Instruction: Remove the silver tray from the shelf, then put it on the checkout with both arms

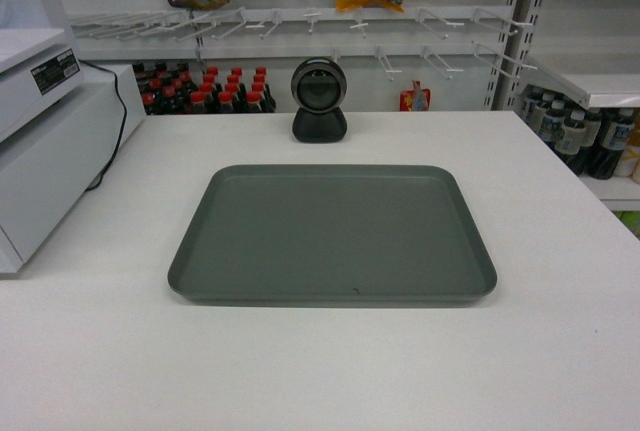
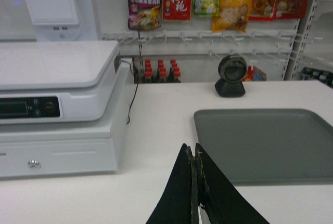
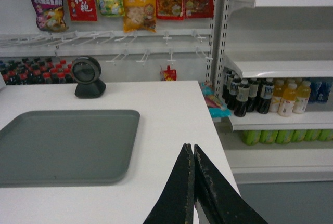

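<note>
The silver tray point(image 1: 332, 234) lies flat on the checkout point(image 1: 560, 251), just in front of the black scanner point(image 1: 319, 99). Left gripper point(image 2: 195, 154) and right gripper point(image 3: 193, 151) each have fingers pressed together, holding nothing, clear of the tray.

Flat rectangular silver tray point(image 1: 332, 233): matt, smooth, looks like plastic. Wide white counter top point(image 1: 560, 351): smooth, dull satin. Black round scanner point(image 1: 319, 99), at the counter's far edge: glossy face, plastic look. White register housing point(image 2: 57, 86): smooth, slight sheen. White shelf boards point(image 3: 281, 68): glossy, painted-metal look. Hanging snack packets point(image 3: 139, 0): shiny film.
</note>
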You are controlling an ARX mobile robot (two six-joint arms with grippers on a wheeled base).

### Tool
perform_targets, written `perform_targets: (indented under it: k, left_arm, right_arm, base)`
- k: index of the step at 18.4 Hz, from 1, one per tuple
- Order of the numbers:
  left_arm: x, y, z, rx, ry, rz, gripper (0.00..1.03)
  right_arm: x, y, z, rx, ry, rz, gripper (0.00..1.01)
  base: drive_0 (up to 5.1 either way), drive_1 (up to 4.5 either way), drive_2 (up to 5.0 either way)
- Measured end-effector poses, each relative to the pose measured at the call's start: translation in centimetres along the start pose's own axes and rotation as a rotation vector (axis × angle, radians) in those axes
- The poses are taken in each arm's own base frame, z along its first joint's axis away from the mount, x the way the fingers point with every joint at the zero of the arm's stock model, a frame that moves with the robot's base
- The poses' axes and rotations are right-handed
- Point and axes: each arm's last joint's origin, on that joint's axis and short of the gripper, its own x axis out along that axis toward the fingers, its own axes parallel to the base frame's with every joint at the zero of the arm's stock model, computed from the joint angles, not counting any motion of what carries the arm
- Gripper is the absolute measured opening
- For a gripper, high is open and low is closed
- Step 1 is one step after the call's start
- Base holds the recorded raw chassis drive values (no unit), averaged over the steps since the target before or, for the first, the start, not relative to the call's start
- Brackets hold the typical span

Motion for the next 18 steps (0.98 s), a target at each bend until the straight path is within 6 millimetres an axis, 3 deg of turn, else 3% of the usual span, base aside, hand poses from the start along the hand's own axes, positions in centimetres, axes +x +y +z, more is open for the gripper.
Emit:
perform_targets:
  k: [3,6,9,12,13,18]
  left_arm:
    - [0.01,0.01,-0.29,0.0,0.021,0.002,0.03]
    - [0.01,0.01,-0.3,0.0,0.022,0.002,0.33]
    - [0.01,0.01,-0.3,0.0,0.022,0.003,0.72]
    - [0.01,0.01,-0.3,0.0,0.022,0.002,0.97]
    - [0.01,0.01,-0.3,0.0,0.022,0.002,1.0]
    - [0.01,0.01,-0.3,0.0,0.022,0.003,0.98]
  right_arm:
    - [0.01,0.0,-0.14,0.0,0.009,0.001,0.03]
    - [0.01,0.0,-0.13,-0.001,0.009,0.001,0.32]
    - [0.01,0.0,-0.15,-0.001,0.009,0.001,0.7]
    - [0.01,0.0,-0.15,-0.001,0.009,0.001,0.96]
    - [0.01,0.0,-0.13,0.0,0.009,0.001,1.0]
    - [0.01,0.0,-0.13,-0.001,0.009,0.001,0.98]
  base:
    - [0.0,0.0,0.0]
    - [0.0,0.0,0.0]
    - [0.0,0.0,0.0]
    - [0.0,0.0,0.0]
    - [0.0,0.0,0.0]
    - [0.0,0.0,0.0]
